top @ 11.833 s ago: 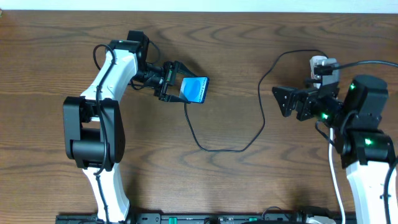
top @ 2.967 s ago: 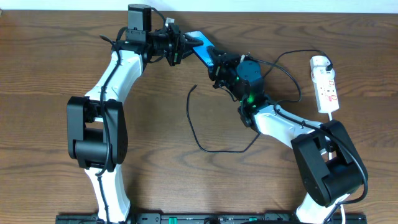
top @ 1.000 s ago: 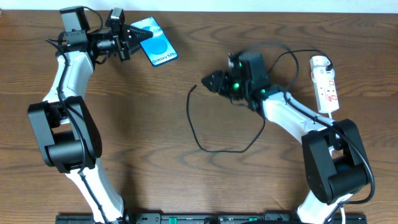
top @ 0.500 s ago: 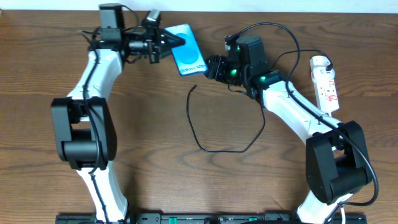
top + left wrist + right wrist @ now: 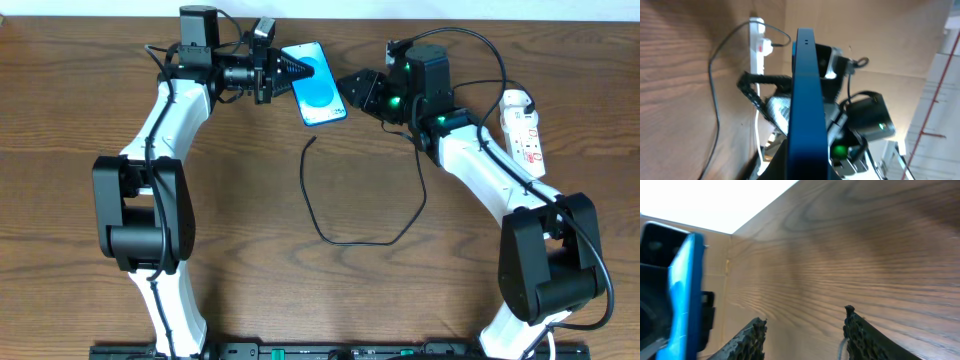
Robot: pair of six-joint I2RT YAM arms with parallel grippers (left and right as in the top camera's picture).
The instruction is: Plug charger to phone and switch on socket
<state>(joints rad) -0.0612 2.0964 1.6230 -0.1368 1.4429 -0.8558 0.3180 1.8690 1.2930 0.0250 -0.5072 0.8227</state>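
Clenching slick, rigid blue-screened smartphone [image 5: 320,85]: left gripper [image 5: 285,72]. Right gripper [image 5: 348,88] beside it spread, empty; limp black cable [image 5: 355,243] best grasped near tip.

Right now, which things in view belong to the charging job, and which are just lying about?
Job: phone, clamped in left gripper; open right gripper; black charger cable; white socket strip.
Not part of it: table; black rail at front edge.

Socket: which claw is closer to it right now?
Right. The right claw, open, sits beside the phone, well short of the socket off to its right; the left claw, gripping the phone, is farther away.
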